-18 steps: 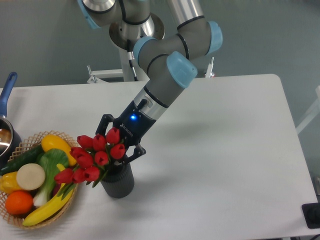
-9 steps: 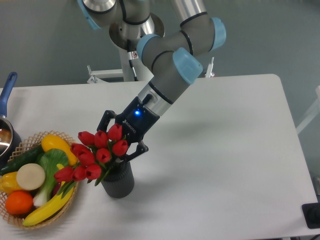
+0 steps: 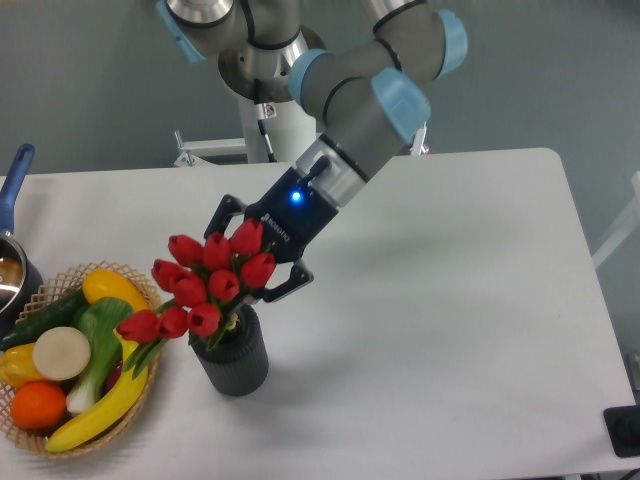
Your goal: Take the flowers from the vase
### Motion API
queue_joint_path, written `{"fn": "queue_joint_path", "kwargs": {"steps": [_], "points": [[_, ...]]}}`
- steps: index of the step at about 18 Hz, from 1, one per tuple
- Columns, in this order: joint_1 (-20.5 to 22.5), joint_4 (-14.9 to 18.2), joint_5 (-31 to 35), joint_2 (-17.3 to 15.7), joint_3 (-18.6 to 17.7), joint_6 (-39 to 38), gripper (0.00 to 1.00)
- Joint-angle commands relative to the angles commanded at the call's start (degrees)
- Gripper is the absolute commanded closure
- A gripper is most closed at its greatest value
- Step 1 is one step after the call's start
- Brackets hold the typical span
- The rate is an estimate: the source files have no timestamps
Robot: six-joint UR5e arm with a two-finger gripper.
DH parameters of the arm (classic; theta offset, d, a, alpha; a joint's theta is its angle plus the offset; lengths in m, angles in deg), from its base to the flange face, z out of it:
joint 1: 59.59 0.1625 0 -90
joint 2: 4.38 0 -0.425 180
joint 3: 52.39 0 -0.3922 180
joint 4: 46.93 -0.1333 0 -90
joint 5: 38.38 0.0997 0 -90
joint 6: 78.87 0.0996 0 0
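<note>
**Robot claw lifts tulip bunch above grey pot**

A UR5e arm [image 3: 350, 120] reaches down from the upper middle of the scene, its two-finger gripper [image 3: 252, 268] clamped around the flowers [image 3: 208, 282], a bunch of red closed tulip buds. The black fingers [image 3: 285, 288] show on either side of the bunch, one at the upper left and one at the lower right, with the buds fanning out in front of the claw and to its left. A blue light glows on the wrist just behind the claw.

The vase [image 3: 232, 360], a small dark grey ribbed pot, stands on the white table [image 3: 450, 330] directly below the claw. The green stems run from the claw down into the pot's mouth, so the lower ends of the stems sit inside it; how deep they reach cannot be told.

To the claw's lower left, close beside the pot, a wicker basket [image 3: 142, 388] holds a banana, an orange, a cucumber and other produce. Farther left, at the picture's edge, a pan with a blue handle [image 3: 14, 185] is partly in view.
</note>
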Motion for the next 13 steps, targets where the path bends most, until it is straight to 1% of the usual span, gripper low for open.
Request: {"fn": "queue_joint_path", "kwargs": {"steps": [4,9,11,13], "points": [[0.36,0.00,-0.98,-0.09,0.96,-2.01,0.44],[0.53,0.00,-1.06,0.09,3.95,-6.50,0.45],[0.44,0.00,-1.32,0.09,4.66,-7.12,0.45],[0.79,0.00,-3.07,0.17,4.92,-7.12,0.45]]}}
